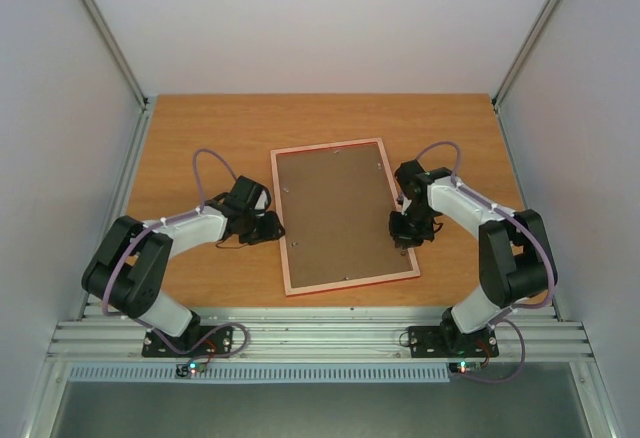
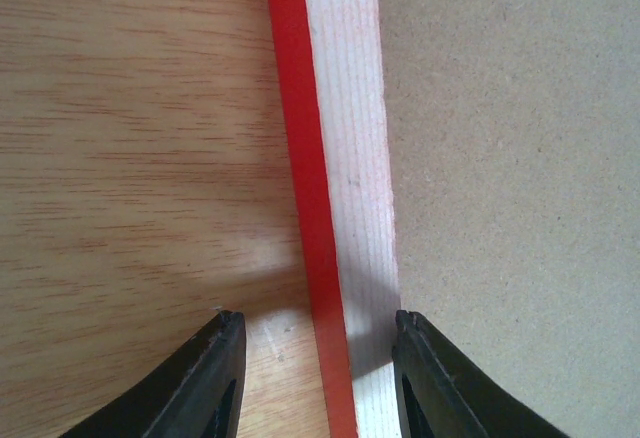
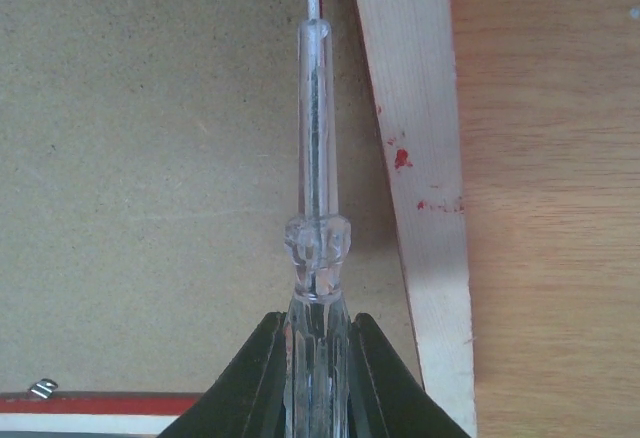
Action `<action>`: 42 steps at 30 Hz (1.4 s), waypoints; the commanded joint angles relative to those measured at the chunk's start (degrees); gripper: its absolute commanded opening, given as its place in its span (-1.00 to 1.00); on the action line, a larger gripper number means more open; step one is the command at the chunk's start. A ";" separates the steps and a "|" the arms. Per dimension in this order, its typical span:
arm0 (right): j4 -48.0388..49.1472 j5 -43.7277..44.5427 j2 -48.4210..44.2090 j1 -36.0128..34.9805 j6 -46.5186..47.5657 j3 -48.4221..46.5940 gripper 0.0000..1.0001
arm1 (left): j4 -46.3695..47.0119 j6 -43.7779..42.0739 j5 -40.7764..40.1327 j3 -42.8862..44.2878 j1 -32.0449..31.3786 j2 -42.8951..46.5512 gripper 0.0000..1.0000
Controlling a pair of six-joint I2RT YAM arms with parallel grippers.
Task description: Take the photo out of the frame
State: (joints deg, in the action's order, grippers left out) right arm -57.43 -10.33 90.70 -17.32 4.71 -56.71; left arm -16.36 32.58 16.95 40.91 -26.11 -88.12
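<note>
- Left of centre, the left gripper [image 2: 315, 323] straddles the left rail of the frame [image 2: 340, 158]. Its jaws are parted, one finger over the tabletop [image 1: 200, 128], the other over the backing board [image 1: 335, 213].
- We see the frame lying back-up in the middle of the tabletop, slightly skewed.
- Beside the frame's right rail, the right gripper [image 3: 318, 320] is clenched on a clear screwdriver [image 3: 318, 188], whose shaft points out over the board.

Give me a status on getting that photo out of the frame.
Done: the frame lies face down, backing board up, and the right gripper is shut on a clear screwdriver over it. In hand: the left gripper straddles the left rail, jaws apart. Left: board is in place, photo unseen.
</note>
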 commanded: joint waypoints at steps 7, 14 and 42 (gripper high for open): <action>2.61 3.39 1.87 -0.26 -0.66 0.30 -0.98 | -1.44 -0.59 -2.01 -0.93 -0.26 -0.70 -0.16; 3.93 0.36 1.39 -0.34 1.04 -0.11 -0.98 | -1.61 -0.67 -2.26 -0.92 -0.26 -0.35 -0.16; 2.88 -6.18 0.41 -3.07 3.37 -0.58 -0.98 | -2.35 -0.76 -3.46 -0.70 -0.26 -0.13 -0.16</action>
State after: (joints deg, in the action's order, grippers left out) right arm -54.37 -12.75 92.29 -19.42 6.22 -56.71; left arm -17.12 32.53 15.16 40.88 -26.13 -87.83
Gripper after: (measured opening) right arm 0.134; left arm 0.421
